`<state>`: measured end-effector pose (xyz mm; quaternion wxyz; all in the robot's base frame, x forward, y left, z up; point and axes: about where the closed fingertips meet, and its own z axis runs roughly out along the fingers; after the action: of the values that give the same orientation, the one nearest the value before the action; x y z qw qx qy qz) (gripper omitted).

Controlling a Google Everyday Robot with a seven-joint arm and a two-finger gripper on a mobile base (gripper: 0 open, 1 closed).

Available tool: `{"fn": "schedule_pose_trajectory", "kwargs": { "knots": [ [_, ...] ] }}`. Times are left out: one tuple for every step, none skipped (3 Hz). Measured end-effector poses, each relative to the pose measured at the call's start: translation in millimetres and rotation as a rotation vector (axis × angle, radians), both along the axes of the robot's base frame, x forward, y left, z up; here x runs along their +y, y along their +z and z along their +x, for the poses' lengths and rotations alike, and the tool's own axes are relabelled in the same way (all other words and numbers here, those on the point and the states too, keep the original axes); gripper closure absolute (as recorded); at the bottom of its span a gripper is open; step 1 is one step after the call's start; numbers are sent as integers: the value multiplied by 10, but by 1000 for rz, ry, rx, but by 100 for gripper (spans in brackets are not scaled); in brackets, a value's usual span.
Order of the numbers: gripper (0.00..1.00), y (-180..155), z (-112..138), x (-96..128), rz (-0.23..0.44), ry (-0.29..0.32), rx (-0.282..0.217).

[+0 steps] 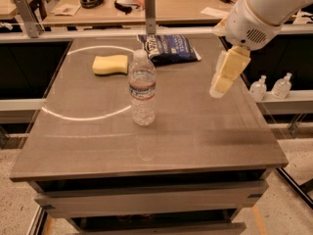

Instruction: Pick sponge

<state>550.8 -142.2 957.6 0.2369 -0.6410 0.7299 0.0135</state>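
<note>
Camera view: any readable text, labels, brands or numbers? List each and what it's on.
Nothing is clear enough to quote.
Snack bag: white lettering, too blurred to read.
Water bottle: printed label band, too blurred to read.
Sponge: no text.
Gripper, hanging above the right side of the table: no markings visible.
</note>
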Motion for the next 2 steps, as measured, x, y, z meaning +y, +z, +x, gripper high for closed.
{"fn": "schedule_pose_trajectory", "kwargs": {
  "knots": [
    [0,-96,208,220,-26,78,-9],
    [0,-96,208,220,-26,78,-9]
  ]
}}
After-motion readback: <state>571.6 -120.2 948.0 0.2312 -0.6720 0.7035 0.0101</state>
